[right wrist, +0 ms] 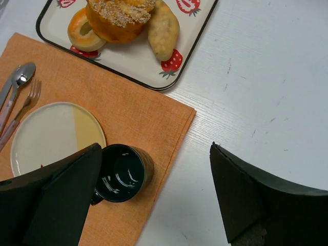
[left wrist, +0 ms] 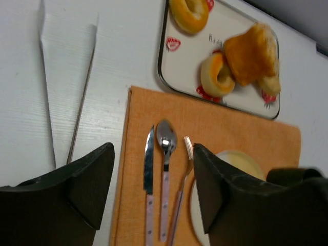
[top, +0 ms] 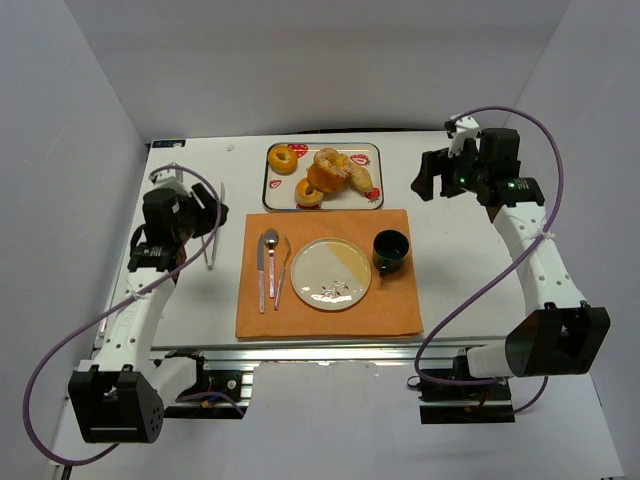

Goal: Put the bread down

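The bread (top: 283, 158) is a small golden-yellow ring at the back left corner of the strawberry-print tray (top: 373, 150). It also shows at the top of the left wrist view (left wrist: 188, 13). It is out of the right wrist view. My left gripper (top: 205, 215) is open and empty over the table left of the orange placemat (top: 390, 315), well short of the tray; its jaws (left wrist: 154, 154) frame the cutlery. My right gripper (top: 427, 182) is open and empty to the right of the tray, hovering over the bare table beside the dark cup (right wrist: 123, 171).
The tray also holds an orange ring with a paler top (top: 309, 193), a lumpy pastry (top: 333, 168) and a long bun (top: 362, 180). On the placemat lie a knife, spoon and fork (top: 271, 262), a round plate (top: 330, 272) and the cup (top: 390, 250). Metal tongs (top: 213, 235) lie left of it.
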Robot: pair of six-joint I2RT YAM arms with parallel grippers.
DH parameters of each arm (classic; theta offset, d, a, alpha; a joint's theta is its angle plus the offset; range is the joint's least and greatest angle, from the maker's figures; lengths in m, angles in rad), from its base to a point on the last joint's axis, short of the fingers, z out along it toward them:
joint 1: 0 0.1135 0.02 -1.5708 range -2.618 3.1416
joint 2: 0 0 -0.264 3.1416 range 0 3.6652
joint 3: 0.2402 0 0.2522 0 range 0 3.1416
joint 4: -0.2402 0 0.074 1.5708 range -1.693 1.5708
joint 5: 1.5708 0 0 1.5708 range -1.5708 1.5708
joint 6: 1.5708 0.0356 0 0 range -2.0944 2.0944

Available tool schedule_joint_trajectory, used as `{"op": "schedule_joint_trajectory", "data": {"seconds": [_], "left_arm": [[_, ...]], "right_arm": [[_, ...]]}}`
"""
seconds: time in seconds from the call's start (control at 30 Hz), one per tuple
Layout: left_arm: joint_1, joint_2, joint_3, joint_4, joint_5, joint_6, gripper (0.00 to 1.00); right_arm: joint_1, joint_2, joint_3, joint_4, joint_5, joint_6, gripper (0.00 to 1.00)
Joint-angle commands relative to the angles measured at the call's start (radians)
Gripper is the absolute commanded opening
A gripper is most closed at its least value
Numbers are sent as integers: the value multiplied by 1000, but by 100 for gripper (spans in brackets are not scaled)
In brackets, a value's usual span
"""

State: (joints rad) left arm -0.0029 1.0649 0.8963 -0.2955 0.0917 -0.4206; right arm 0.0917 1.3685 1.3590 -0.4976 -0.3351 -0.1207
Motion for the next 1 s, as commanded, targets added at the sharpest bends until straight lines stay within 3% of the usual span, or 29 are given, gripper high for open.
{"op": "schedule_joint_trajectory", "data": {"seconds": [0.0,0.07,0.1,0.13,0.17,0.2,0.23,0.27,0.3,0.37,0.4,0.47,0.7,0.97], "left_arm": [[1,-54,-82,99,138,-87,67],[1,-74,-103,81,120,-76,24],[1,-77,-106,47,103,-72,0],[1,-79,-108,30,85,-61,0],[1,-71,-111,-6,42,-32,0],[1,-47,-100,-60,-25,-18,0],[1,-46,-100,-60,-26,-6,9],[1,-4,-79,-115,-77,6,28],[1,24,-65,-140,-123,32,63],[1,103,-30,-165,-144,68,80],[1,131,-17,-166,-150,104,90],[1,208,18,-157,-185,143,93],[1,504,162,-177,-311,304,94],[21,707,273,-133,-270,338,93]], "right_arm": [[-1,-8,-7,48,-68,-8,89],[-1,-28,-35,83,-163,-89,87],[-4,-35,-52,61,-364,-187,71],[0,-52,-63,-9,-449,-446,52],[32,-77,-114,51,-516,-492,21],[69,-97,-164,83,-519,-494,0],[69,-97,-164,115,-519,-496,0],[100,-106,-200,137,-541,-497,0],[117,-105,-205,151,-544,-502,0],[176,-60,-178,133,-484,-476,50],[195,-36,-161,111,-460,-456,69],[223,24,-130,59,-400,-439,89],[224,103,-47,37,-323,-401,89],[224,81,-83,60,-315,-396,90]]}}
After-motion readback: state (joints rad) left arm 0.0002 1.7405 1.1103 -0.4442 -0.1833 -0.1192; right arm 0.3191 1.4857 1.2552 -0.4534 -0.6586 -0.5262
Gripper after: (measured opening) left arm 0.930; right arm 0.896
